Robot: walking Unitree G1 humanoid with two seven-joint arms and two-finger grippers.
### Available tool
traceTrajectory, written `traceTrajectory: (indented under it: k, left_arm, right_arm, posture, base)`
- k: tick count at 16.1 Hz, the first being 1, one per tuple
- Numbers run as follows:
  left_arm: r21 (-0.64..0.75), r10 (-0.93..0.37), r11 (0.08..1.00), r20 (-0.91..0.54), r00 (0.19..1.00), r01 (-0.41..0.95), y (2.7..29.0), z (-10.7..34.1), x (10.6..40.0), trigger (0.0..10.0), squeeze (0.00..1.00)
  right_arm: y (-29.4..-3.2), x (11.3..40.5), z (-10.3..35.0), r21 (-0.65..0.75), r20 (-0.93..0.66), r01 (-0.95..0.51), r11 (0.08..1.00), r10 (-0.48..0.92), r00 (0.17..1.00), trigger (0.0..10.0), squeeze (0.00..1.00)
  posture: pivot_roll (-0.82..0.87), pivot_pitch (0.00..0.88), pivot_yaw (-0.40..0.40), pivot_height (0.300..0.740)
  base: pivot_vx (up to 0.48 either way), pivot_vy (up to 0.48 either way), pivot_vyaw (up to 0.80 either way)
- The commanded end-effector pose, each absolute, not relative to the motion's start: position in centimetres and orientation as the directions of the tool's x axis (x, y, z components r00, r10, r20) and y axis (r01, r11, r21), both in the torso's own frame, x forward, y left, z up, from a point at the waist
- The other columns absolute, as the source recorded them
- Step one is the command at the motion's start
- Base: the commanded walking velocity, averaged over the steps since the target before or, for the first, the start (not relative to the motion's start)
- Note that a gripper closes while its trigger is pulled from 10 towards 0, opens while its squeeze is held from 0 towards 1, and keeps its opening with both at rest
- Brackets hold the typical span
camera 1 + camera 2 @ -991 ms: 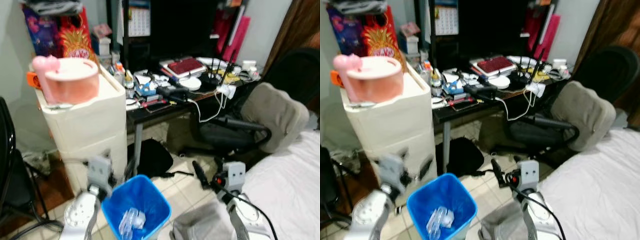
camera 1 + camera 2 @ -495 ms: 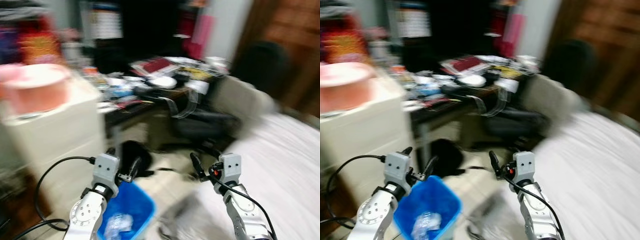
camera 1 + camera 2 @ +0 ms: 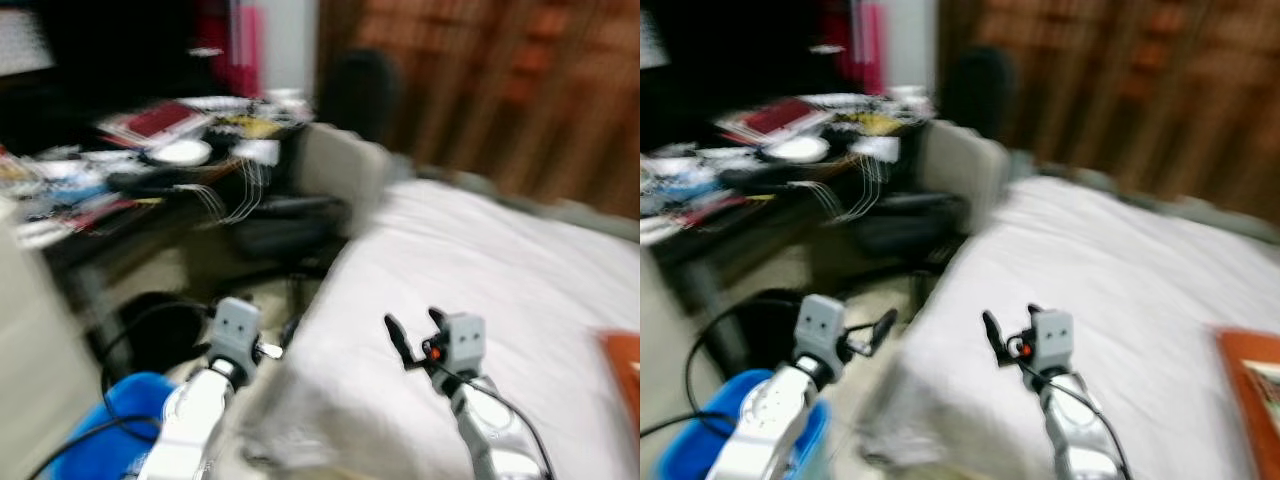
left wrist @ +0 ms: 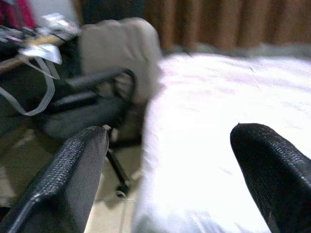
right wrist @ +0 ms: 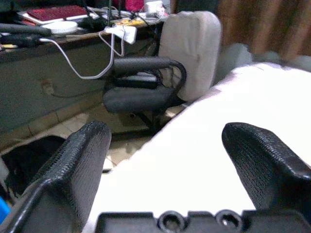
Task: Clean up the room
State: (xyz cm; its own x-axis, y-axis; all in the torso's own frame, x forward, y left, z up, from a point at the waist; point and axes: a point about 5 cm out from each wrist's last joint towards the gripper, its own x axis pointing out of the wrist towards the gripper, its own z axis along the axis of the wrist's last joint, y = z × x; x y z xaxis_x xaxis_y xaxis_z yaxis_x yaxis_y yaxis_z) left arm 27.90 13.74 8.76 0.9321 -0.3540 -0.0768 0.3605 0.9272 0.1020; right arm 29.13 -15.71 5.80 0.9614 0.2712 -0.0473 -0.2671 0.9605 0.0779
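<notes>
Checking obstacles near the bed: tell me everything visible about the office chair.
The office chair has a padded beige-grey backrest, looking like fabric, upright, with black armrests curving round a dark seat. In the left wrist view a caster rests on the tiled floor. It stands between the cluttered desk and the white bed, backrest toward the bed, close to its edge; whether they touch cannot be told. Nothing lies on the seat. Both grippers are apart from it.
</notes>
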Motion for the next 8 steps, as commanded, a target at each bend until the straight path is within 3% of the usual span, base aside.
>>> traceTrajectory:
  k: [1,5,8]
  left_arm:
    - [0.105,-0.360,0.924,-0.079,0.929,0.367,13.5,8.7,28.1,10.0,0.00]
    - [0.113,-0.265,0.954,-0.121,0.957,0.278,15.2,7.7,28.3,10.0,0.00]
    - [0.001,-0.060,0.998,-0.176,0.982,0.061,18.2,5.9,27.1,10.0,0.00]
  right_arm:
    - [-16.3,29.1,5.8,0.078,-0.053,-0.254,0.964,0.259,0.965,10.0,0.00]
    - [-16.9,29.4,5.9,0.099,-0.056,-0.223,0.970,0.229,0.972,10.0,0.00]
    - [-17.9,29.1,5.6,0.125,-0.065,-0.164,0.979,0.173,0.983,10.0,0.00]
  posture:
    - [0.07,0.000,-0.086,0.740]
    - [0.08,0.000,-0.085,0.740]
    - [0.08,0.000,-0.089,0.740]
  base:
    - [0.000,0.000,-0.79]
    - [0.000,0.000,-0.79]
    - [0.000,0.000,-0.79]
